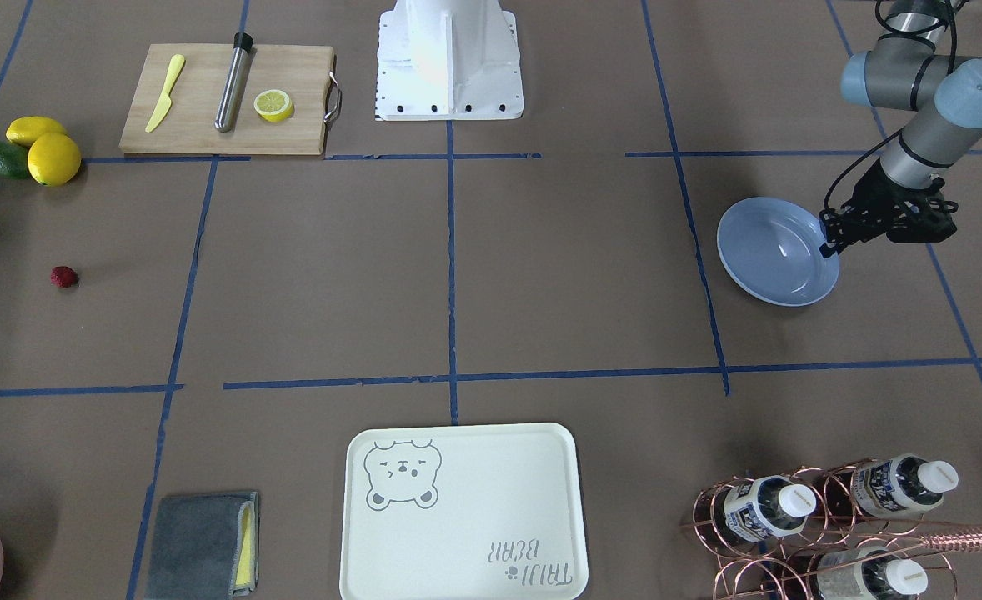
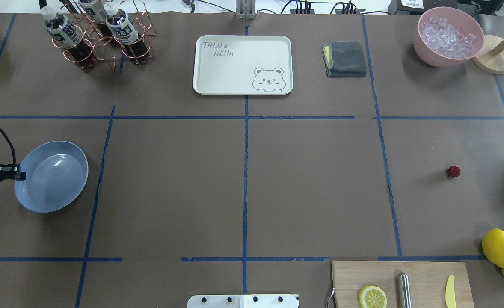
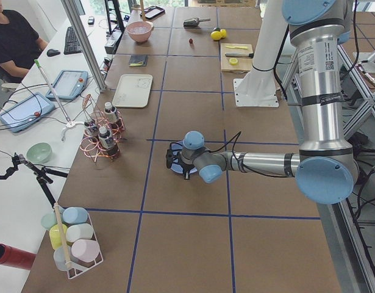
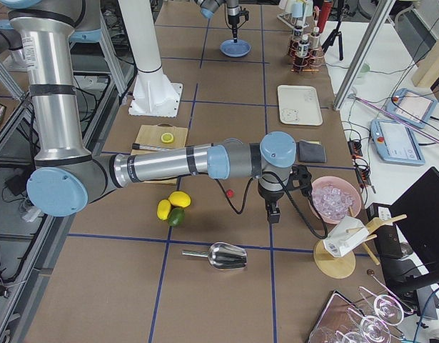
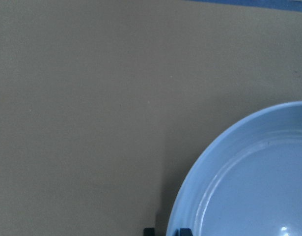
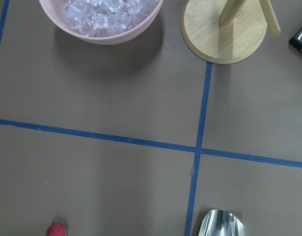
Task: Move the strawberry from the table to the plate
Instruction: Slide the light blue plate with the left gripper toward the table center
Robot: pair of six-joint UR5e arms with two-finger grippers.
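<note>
Right wrist-mounted view, lower left edge: the strawberry [image 6: 56, 229], loose on the table [image 6: 116, 177], not yet picked. My right gripper [image 4: 274, 214]: hangs near it; open. Step in hand: close my left gripper on the plate's rim. Next move, as I judge: carry the plate to the middle of the table. Far side: the plate [image 1: 758, 242], bare; my left gripper [image 1: 831, 244] straddles its rim, closing.
</note>
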